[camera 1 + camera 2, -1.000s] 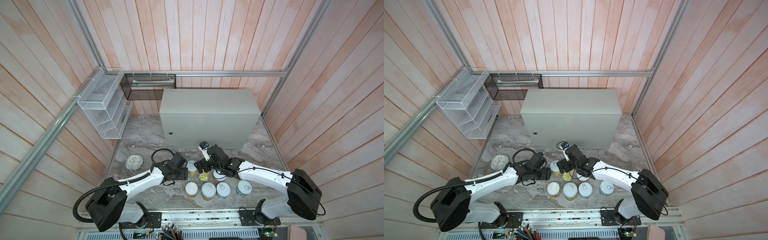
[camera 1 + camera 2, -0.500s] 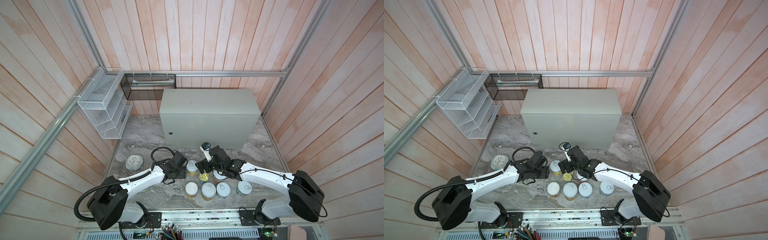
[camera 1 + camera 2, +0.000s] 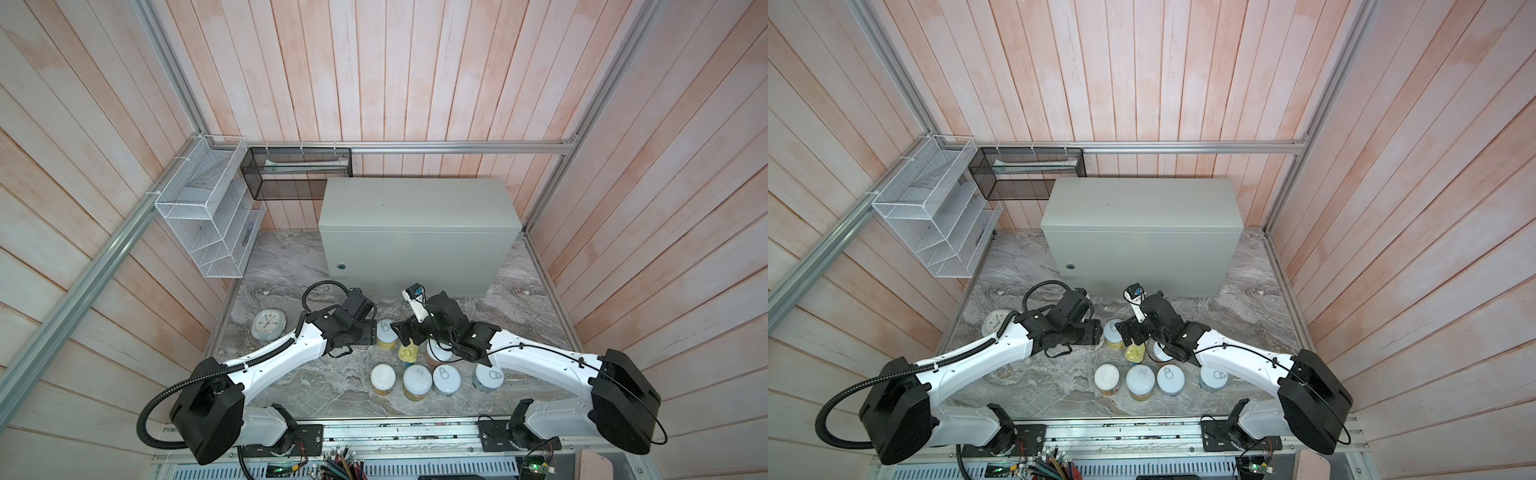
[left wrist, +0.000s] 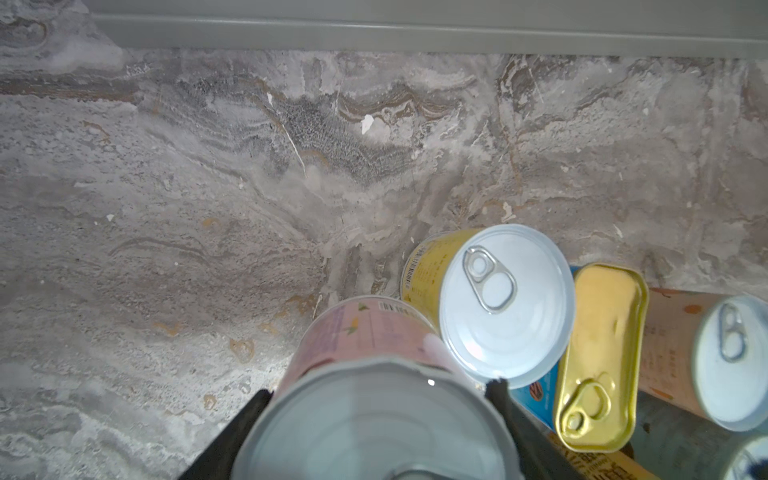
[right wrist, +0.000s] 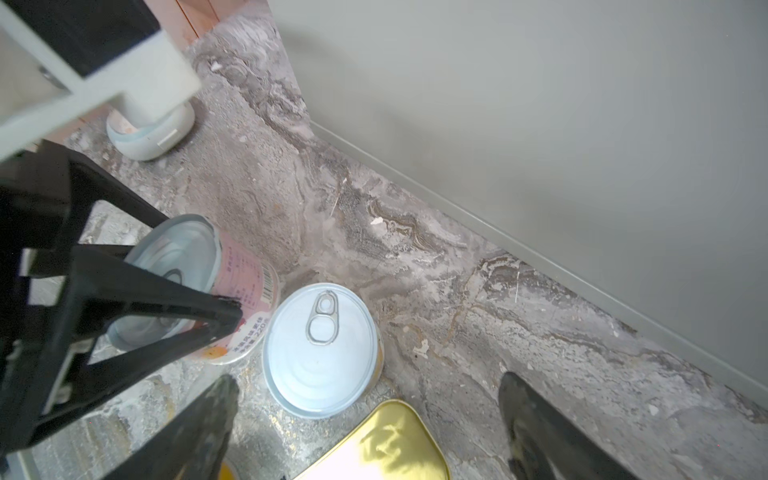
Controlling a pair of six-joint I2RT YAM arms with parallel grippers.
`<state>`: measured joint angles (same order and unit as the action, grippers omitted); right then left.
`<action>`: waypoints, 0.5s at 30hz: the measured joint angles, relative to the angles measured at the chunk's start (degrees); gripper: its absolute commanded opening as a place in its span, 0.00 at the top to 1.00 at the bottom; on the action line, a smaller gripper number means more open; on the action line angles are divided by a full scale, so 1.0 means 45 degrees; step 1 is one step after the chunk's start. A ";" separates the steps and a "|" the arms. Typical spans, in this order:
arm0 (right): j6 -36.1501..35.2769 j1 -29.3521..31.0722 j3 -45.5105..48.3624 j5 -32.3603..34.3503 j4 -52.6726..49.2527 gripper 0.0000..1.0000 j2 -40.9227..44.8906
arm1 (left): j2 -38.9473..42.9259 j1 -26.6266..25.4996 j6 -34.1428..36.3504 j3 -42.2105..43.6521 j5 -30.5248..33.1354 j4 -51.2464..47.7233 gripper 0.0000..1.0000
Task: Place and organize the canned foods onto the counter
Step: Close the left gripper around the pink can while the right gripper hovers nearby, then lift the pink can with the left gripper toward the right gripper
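Seven short cylindrical white-lidded cans [image 3: 417, 379], one rounded-rectangular gold tin [image 3: 408, 353], one round pale-blue clock [image 3: 269, 323], one grey-green metal box [image 3: 415, 208]

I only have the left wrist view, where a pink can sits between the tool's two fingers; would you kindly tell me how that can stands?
Observer: In the right wrist view the pink can is tilted in the left tool, its lower rim at or just above the marble; I cannot tell which.
Operator: Thank you. Where is the right tool?
Observer: The right tool hangs open over the gold tin, a finger on each side, apart from it.
Operator: Is anything on the counter yet?
Observer: No; in both top views the counter has no cans on its top.
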<state>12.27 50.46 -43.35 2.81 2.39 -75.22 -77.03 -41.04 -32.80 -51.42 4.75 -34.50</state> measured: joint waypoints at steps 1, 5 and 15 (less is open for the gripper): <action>-0.0019 0.0000 0.0126 -0.0034 0.0146 0.03 0.0189 | 0.0058 0.0000 0.0053 -0.0083 -0.0010 -0.0068 0.37; -0.0112 0.0000 0.0607 -0.0136 0.0690 0.03 0.0903 | 0.0262 0.0039 0.0248 -0.0588 -0.0015 -0.0461 0.39; -0.0670 0.0000 0.1564 -0.0413 0.1836 0.03 0.2331 | 0.0301 0.0141 0.0695 -0.2613 -0.0495 -0.1622 0.41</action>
<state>9.26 50.46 -36.32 0.95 10.66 -64.73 -75.68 -40.40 -29.67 -63.18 2.52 -41.80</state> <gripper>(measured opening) 0.975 0.754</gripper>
